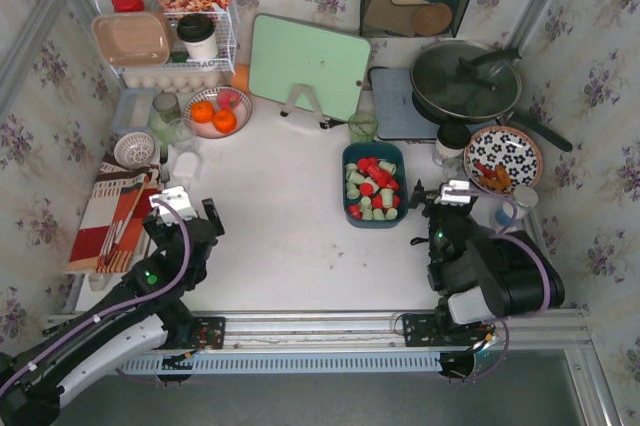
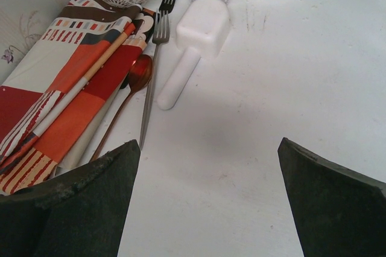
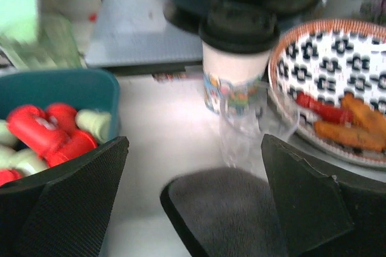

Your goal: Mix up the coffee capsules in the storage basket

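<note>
The dark teal storage basket (image 1: pixel 374 223) sits at mid-table, right of centre. Red and pale green coffee capsules (image 1: pixel 372 186) fill it, the reds mostly bunched in the middle. My right gripper (image 1: pixel 445 198) stands just right of the basket, open and empty. In the right wrist view the basket's wall (image 3: pixel 66 88) and a few capsules (image 3: pixel 45 133) show at the left, beside my gripper (image 3: pixel 194 138). My left gripper (image 1: pixel 185 208) is far to the left, open over bare table (image 2: pixel 209 142), holding nothing.
A lidded paper cup (image 3: pixel 236 58), a clear glass (image 3: pixel 250 127) and a patterned plate of food (image 3: pixel 338 88) stand ahead of the right gripper, with a dark pad (image 3: pixel 223 209) below it. Near the left gripper lie a striped napkin (image 2: pixel 66 82), a fork (image 2: pixel 158 34), a spoon (image 2: pixel 137 73) and a white scoop (image 2: pixel 193 40).
</note>
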Controlling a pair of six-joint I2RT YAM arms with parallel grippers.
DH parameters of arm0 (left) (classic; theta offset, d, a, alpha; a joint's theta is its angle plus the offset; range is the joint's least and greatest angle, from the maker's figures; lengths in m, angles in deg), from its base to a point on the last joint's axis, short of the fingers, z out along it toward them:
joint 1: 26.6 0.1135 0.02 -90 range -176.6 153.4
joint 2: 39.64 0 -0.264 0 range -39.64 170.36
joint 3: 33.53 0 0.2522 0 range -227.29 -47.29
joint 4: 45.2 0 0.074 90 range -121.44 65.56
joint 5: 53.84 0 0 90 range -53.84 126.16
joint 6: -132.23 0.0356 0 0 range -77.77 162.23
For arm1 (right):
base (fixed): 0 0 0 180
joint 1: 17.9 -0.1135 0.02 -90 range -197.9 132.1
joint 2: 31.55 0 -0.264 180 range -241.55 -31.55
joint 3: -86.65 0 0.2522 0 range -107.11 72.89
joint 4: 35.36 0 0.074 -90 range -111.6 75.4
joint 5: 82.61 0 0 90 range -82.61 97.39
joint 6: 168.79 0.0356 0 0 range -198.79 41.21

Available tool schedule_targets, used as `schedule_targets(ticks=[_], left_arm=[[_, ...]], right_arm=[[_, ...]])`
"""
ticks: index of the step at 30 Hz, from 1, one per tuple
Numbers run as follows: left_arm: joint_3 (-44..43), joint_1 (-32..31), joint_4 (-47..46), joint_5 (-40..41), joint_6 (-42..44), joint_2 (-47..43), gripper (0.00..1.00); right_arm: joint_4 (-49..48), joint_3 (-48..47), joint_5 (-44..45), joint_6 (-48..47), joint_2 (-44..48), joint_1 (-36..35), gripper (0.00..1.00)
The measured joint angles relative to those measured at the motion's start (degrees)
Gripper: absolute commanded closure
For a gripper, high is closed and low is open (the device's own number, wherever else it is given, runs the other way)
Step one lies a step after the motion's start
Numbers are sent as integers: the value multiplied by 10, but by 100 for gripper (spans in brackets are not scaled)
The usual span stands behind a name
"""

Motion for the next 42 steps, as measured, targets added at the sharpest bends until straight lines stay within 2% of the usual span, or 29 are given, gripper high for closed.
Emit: schedule_targets(ticks=[5, 8, 12, 18, 23, 27, 34, 42], left_arm=[[0, 0, -4, 0, 8, 10, 1], [0, 1, -4, 0, 10, 12, 1], [-1, 2, -4, 0, 12, 9, 1], [-1, 2, -4, 0, 13, 8, 1], [-1, 2, -4, -2, 13, 10, 1], [-1, 2, -4, -2, 13, 8, 1], [-1, 2, -4, -2, 13, 5, 1], [-1, 3, -3, -2, 11, 4, 1]], right_arm=[[17, -6, 7, 0, 103, 0, 0], [62, -29, -2, -2, 115, 10, 0], [76, -28, -41, 18, 100, 33, 0], [10, -3, -28, 48, 11, 44, 0], [11, -31, -26, 57, -32, 45, 0], [18, -60, -34, 58, -29, 50, 0], [73, -97, -145, 36, -28, 59, 0], [98, -101, -191, 26, -28, 69, 0]])
